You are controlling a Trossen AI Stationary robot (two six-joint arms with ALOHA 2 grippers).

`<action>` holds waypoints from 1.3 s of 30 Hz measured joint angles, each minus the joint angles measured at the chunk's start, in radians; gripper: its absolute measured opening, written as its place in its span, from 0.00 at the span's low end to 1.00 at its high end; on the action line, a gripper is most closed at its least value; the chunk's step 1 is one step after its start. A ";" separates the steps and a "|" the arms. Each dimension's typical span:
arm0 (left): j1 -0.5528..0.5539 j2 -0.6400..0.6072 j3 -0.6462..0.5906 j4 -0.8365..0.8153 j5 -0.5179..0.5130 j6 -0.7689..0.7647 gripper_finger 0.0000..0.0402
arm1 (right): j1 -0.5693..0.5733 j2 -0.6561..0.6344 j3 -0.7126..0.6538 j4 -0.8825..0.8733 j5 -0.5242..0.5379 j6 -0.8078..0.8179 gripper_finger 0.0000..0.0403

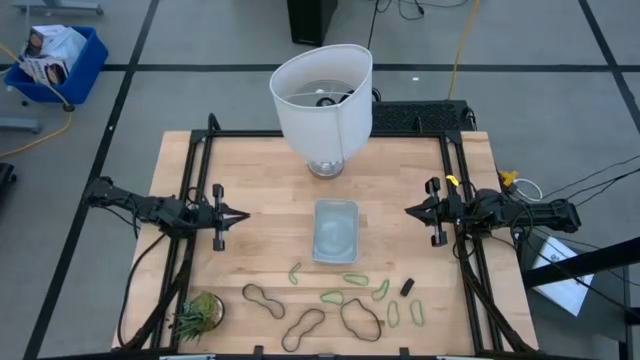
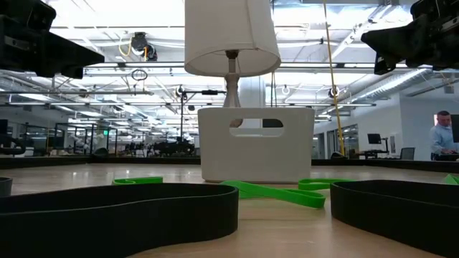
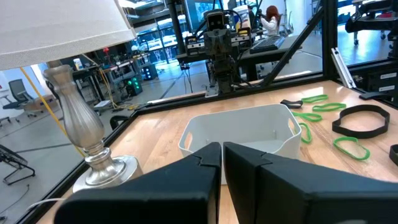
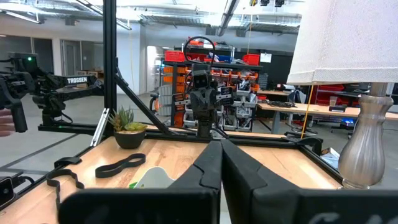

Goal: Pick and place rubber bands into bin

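— Where are your two grippers?

— My left gripper (image 1: pixel 240 214) hangs over the left side of the table (image 1: pixel 250 170), its tip turned toward the middle. My right gripper (image 1: pixel 411 211) mirrors it over the right side. Both are well apart from the bin (image 1: pixel 335 231), which lies flat between them at the table's centre.

— And the jaws?

— Together on both, with nothing between them. In the left wrist view my fingers (image 3: pixel 186 180) meet along a thin seam; in the right wrist view the fingers (image 4: pixel 202 180) do the same.

— Where are the rubber bands?

— All on the wood on the near side of the bin; none inside it that I can see. The light-green rubber bands (image 1: pixel 355 279) are scattered just near of the bin and toward the right: one at its near left corner (image 1: pixel 295 273), one further near (image 1: pixel 332 296), two by its near right corner, and two more toward the right. The dark rubber bands (image 1: pixel 360 319) are bigger and wavy, closer to the near edge: one to the left (image 1: pixel 263 300), one at the very near edge (image 1: pixel 303 329), one to the right of that. A small black piece (image 1: pixel 407 287) lies among the green ones; I cannot tell what it is.

— Anything else on the table?

— A white lampshade (image 1: pixel 322 95) on its lamp base (image 1: pixel 325 167) stands at the far side, just beyond the bin. A spiky green plant (image 1: pixel 197 313) sits in the near left corner.
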 joint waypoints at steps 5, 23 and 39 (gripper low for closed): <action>0.000 0.000 0.000 0.000 0.000 0.000 0.06 | 0.000 0.000 0.000 0.000 0.000 0.000 0.00; 0.000 0.000 -0.004 0.152 0.000 -0.084 0.06 | 0.000 0.000 0.000 0.002 0.000 0.000 0.00; -0.037 0.186 0.052 0.072 0.102 -0.500 0.06 | 0.000 0.000 0.000 0.004 0.003 -0.140 0.00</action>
